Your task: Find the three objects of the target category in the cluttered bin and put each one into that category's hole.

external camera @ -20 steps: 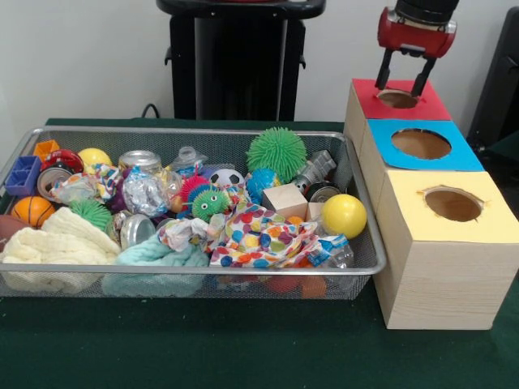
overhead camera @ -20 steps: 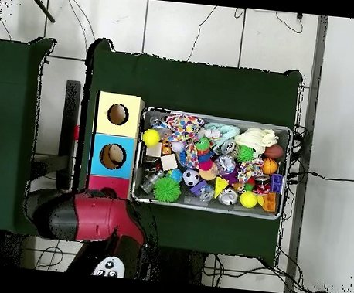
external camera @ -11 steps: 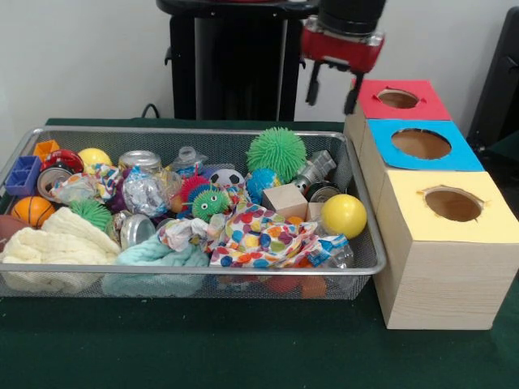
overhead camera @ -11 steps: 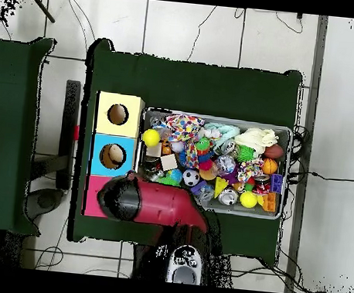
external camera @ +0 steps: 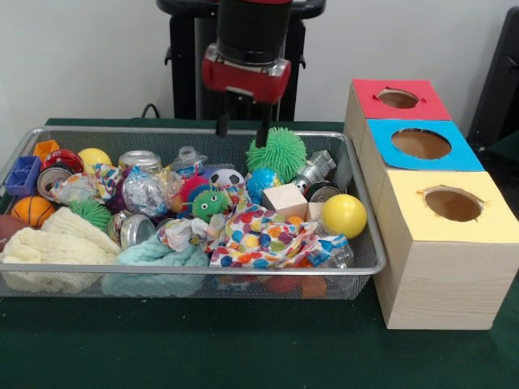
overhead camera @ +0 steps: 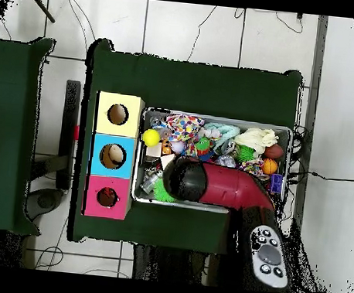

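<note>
My gripper hangs open and empty over the back of the wire bin, just left of a green spiky ball. Below it lie a small soccer ball, a blue globe ball and a pink-and-green spiky toy. A wooden block, a yellow ball and crushed cans sit toward the bin's right end. Right of the bin stand three boxes with a red hole, a blue hole and a yellow hole. From overhead, the red arm hides the gripper and the bin's middle.
The bin also holds silver cans, a dotted cloth, cream and teal towels, a basketball and a blue block. The boxes press against the bin's end. Green cloth covers the table.
The gripper has travelled from above the red box leftward in the front view and lower, ending over the bin's back. It stayed open and empty throughout.
</note>
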You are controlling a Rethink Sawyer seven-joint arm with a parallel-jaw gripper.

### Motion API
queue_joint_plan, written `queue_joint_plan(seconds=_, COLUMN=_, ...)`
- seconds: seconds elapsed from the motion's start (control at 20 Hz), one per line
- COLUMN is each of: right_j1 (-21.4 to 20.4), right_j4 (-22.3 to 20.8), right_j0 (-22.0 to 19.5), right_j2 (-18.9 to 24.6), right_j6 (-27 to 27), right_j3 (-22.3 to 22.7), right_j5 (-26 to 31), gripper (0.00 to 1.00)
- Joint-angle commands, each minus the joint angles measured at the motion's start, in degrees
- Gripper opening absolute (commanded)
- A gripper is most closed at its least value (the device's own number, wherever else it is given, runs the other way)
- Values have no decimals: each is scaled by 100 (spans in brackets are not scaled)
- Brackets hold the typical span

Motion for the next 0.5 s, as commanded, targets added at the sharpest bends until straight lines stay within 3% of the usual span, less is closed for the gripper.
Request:
queue_joint_plan(seconds=0.05, right_j1=478, right_j4=-804, right_j0=-508, right_j2=1320, right_j6=-1978, right_j3=-658, right_j5=651, gripper=100)
queue_joint_plan(seconds=0.5, right_j1=433, right_j4=-1149, right_j0=-620, right_j2=1548, right_j6=-1563, right_j3=-559, right_j5=625, gripper=100)
